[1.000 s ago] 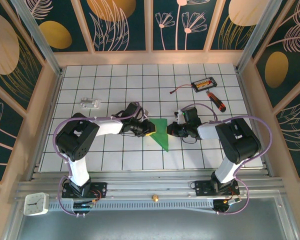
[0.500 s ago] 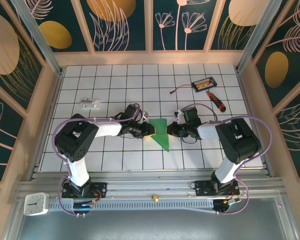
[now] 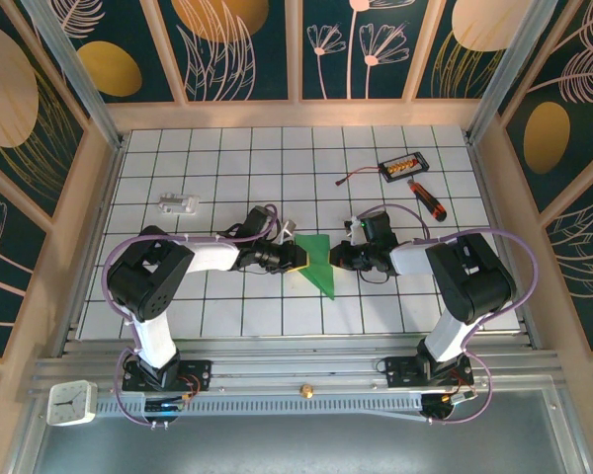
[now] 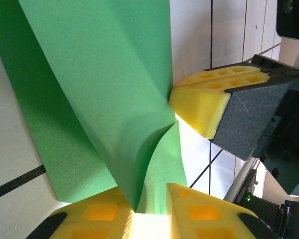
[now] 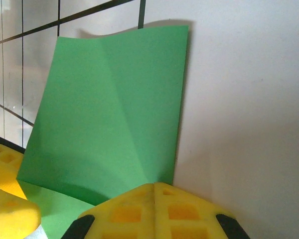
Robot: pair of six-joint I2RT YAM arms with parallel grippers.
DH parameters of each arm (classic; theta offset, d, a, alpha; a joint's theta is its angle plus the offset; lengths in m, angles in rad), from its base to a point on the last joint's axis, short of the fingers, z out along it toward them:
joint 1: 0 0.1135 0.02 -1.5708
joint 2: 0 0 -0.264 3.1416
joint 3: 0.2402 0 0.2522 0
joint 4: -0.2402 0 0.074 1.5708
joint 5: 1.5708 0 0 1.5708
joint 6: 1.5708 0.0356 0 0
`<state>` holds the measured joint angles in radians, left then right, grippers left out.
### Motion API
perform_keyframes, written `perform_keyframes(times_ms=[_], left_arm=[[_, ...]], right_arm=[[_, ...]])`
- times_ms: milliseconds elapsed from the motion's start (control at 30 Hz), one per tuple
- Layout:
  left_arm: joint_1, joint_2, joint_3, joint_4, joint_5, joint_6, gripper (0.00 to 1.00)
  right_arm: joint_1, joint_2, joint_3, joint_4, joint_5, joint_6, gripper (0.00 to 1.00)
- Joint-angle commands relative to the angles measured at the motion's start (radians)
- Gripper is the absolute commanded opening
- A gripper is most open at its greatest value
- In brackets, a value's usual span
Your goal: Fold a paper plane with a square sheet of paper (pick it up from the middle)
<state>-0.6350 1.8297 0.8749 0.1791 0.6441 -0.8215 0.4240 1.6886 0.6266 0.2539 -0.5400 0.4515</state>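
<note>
Now, paper: the square sheet of paper [image 3: 318, 261], bright green and creased to a pointed shape, is held at the middle of the tabletop [image 3: 237, 306], buckled and partly raised off it.
Left hand: the left hand [image 3: 298, 258] is placed just left of the tabletop's middle; its yellow pads [image 4: 99, 214] are drawn almost together, and a fold of the paper [image 4: 104, 89] is between them, not yet pinched.
Right hand: the right hand [image 3: 334, 259] is placed just right of the tabletop's middle; its pads [image 5: 124, 211] are pressed fully together, with the paper [image 5: 109, 114] touching their tips. Whether any paper is nipped there cannot be told.
Other things: a black-and-orange utility knife and a small black box [image 3: 402, 165] are seen at the tabletop's far right corner.
</note>
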Motion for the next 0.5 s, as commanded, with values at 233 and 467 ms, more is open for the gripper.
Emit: perform_keyframes(times_ms=[233,467], left_arm=[[0.011,-0.020,-0.008,0.010,0.010,0.016,0.11],[0.012,-0.064,-0.056,0.070,-0.018,-0.101,0.00]], right_arm=[[-0.011,0.025,0.002,-0.082,0.042,-0.023,0.00],[-0.010,-0.048,0.039,-0.118,0.052,-0.063,0.05]])
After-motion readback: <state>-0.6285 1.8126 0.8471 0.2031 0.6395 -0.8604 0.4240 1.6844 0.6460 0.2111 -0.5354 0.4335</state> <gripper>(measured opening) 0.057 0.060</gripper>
